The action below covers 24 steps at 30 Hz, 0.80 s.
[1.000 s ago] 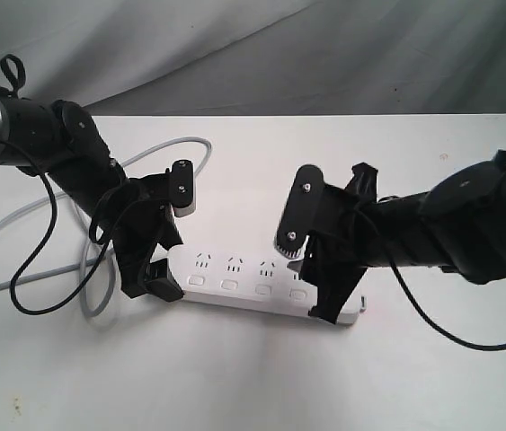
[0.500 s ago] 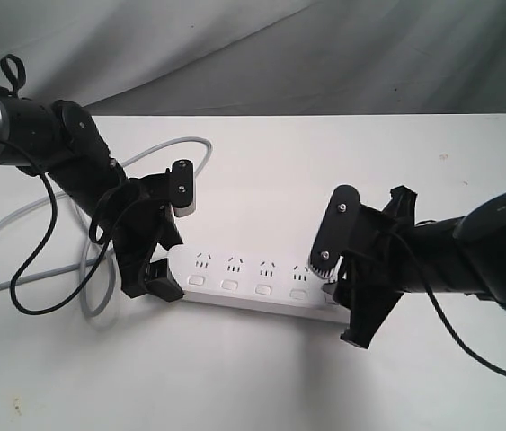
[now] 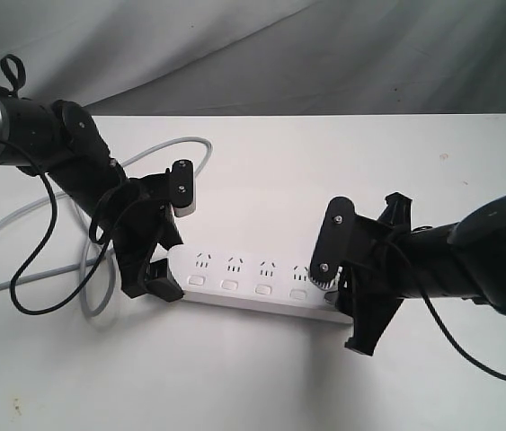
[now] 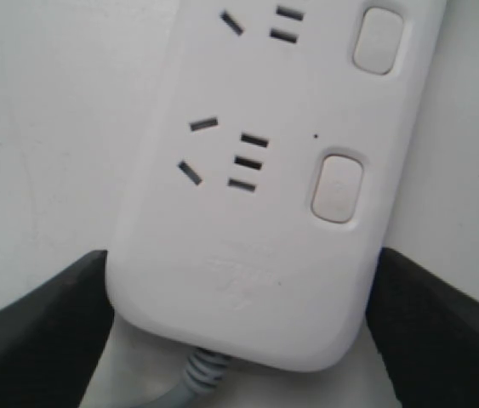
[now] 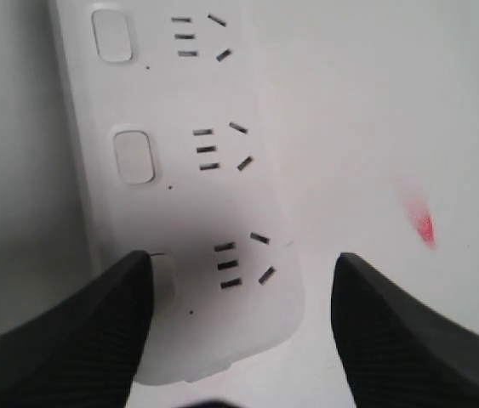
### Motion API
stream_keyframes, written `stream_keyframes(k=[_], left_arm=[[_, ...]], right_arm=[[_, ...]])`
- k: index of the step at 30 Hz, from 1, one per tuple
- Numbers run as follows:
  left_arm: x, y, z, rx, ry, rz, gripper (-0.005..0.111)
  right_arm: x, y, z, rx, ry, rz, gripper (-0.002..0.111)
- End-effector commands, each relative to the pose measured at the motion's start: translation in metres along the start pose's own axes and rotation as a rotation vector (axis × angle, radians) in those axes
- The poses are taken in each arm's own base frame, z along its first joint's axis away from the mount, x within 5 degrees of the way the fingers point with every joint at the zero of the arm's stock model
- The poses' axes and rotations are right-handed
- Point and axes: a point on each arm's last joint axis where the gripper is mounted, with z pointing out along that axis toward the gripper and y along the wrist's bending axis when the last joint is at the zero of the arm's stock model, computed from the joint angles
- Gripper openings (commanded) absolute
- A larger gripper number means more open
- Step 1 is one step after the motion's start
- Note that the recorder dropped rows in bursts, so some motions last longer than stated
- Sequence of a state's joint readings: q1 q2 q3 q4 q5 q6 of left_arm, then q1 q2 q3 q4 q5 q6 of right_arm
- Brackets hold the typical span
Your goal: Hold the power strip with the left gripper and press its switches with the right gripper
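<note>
Now, one power strip (image 3: 253,301) lies centre-table. Four switches (image 3: 229,285) show; a fifth sits half under your right gripper (image 3: 346,316) at 3 o'clock, fingers (image 5: 94,340) spread. Your left gripper (image 3: 164,260) pinches the 9 o'clock end, where one grey cord (image 3: 185,139) loops.

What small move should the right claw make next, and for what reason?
Probably lower the right claw a little so its finger pushes the last switch. That finger overlaps this switch at the end of the power strip, and the left claw grips the cord end, so the strip should not slide.
</note>
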<state>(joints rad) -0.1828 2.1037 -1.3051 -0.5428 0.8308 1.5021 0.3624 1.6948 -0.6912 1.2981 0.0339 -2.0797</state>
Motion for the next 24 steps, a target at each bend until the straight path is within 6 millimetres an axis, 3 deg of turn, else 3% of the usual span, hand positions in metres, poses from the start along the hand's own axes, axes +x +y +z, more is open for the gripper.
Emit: stream_keyframes(k=[1,24], left_arm=[[-0.001,0.0,0.002,0.002,0.001,-0.003,0.073],[-0.001,0.0,0.002,0.002,0.001,-0.005,0.073]], right_arm=[[0.006,-0.005,0.0,0.011,0.013,0.001,0.057],[-0.005,-0.012,-0.001,0.014,-0.029,-0.007,0.057]])
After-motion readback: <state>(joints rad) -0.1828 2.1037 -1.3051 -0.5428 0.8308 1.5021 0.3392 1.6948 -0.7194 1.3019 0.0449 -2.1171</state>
